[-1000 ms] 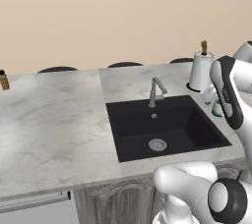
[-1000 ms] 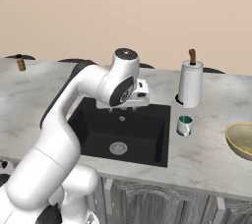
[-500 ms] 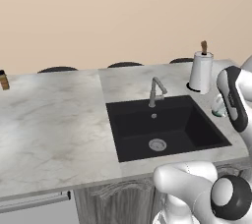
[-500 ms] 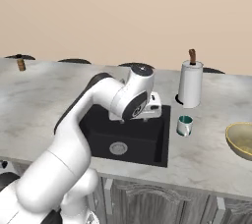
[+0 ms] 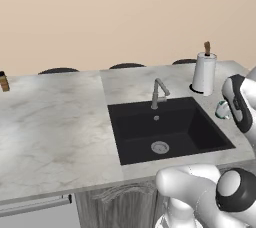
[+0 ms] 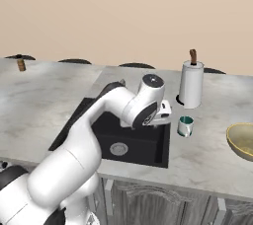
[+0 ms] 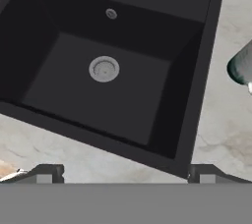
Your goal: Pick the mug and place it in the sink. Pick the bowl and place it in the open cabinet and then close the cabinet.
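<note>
From my seat, furthest left in the right base view is the sink point(image 6: 118, 142), bare for now since the mug is meant to end up in it. Over its right edge I have the gripper point(image 7: 125, 171) hanging with jaws spread wide and nothing between them, ready for a grab, I reckon. Right of that, the mug point(image 6: 186, 126) stands upright on the counter point(image 6: 212, 145) near the paper-towel roll point(image 6: 190, 85), and the bowl point(image 6: 242, 140) sits further right.
</note>
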{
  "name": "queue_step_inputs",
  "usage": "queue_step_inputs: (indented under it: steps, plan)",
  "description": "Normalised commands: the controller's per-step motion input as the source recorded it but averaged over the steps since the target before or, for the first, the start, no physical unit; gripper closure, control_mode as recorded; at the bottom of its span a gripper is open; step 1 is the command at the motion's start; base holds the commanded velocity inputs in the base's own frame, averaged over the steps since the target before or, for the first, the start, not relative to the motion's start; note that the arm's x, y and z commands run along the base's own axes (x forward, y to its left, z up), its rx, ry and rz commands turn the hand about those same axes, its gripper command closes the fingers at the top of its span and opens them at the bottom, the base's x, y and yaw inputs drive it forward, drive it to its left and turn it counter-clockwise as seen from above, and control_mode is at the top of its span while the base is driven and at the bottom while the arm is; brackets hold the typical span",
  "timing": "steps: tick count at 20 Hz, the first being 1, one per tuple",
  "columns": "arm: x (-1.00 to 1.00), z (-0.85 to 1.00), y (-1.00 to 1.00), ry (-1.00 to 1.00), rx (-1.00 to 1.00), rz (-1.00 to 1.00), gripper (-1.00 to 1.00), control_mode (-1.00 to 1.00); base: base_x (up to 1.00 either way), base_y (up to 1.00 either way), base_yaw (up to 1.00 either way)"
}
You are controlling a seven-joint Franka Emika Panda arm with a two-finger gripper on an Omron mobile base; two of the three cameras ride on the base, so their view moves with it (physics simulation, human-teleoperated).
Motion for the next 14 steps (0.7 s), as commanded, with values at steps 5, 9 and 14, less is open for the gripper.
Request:
queue_step_inputs:
  steps: [5, 9, 14]
  plan:
    - [0.36, -0.23, -0.40, 0.00, 0.00, -0.02, -1.00, -1.00, 0.00, 0.00, 0.00]
    - [0.36, -0.17, -0.39, 0.00, 0.00, -0.01, -1.00, -1.00, 0.00, 0.00, 0.00]
    - [0.35, -0.07, -0.36, 0.00, 0.00, -0.01, -1.00, -1.00, 0.00, 0.00, 0.00]
